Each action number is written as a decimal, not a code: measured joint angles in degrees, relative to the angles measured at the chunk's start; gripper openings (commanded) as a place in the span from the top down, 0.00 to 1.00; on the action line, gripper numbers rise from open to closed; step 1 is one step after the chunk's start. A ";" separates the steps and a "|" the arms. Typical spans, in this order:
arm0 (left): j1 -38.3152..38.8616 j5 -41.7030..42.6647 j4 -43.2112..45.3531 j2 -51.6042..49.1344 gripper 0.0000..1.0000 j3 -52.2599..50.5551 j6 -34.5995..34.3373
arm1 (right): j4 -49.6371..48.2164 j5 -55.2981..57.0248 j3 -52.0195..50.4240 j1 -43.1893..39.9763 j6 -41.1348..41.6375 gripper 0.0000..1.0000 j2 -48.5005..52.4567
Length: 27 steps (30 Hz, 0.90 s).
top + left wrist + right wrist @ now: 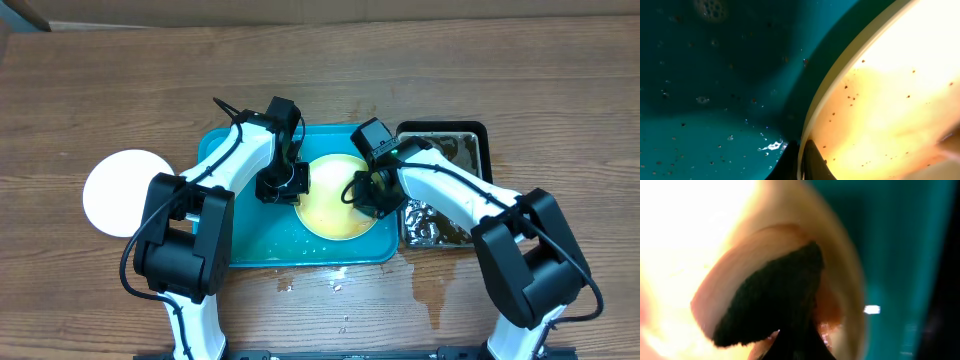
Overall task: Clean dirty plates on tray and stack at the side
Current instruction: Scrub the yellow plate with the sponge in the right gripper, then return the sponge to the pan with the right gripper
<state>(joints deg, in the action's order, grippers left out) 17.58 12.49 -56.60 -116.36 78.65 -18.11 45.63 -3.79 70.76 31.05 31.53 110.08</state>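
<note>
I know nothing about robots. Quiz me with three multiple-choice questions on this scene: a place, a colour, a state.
1. The white plate lies: A on the table beside the tray; B on the tray; C in the black pan.
2. The tray is: A red; B teal; C grey.
3. The yellow plate is: A spotless; B speckled; C broken.
Answers: 1 A, bare wood surrounds it. 2 B, its rim shows teal. 3 B, dark specks dot it in the left wrist view.

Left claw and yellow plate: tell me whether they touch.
Touching. The left wrist view shows the rim of the yellow plate wedged between the fingers of the left claw.
</note>
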 measured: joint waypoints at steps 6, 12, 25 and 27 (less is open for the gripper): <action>0.00 0.02 -0.04 0.00 0.96 0.00 0.00 | -2.03 4.94 -1.09 0.00 -1.99 0.96 -1.51; -0.26 -0.02 -0.31 0.00 0.96 0.00 0.02 | -3.04 7.54 -1.03 -0.35 -2.38 0.96 -4.42; -0.92 -0.26 -0.76 0.00 0.96 0.00 0.02 | 0.44 8.57 0.50 -1.95 -2.69 0.96 -15.56; -0.92 -0.26 -0.81 0.00 0.96 0.00 0.02 | 2.47 8.50 0.55 -3.32 -2.78 0.96 -16.68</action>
<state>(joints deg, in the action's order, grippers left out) 16.67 12.23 -57.41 -116.36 78.65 -18.09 48.10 4.71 71.31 27.73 28.75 93.41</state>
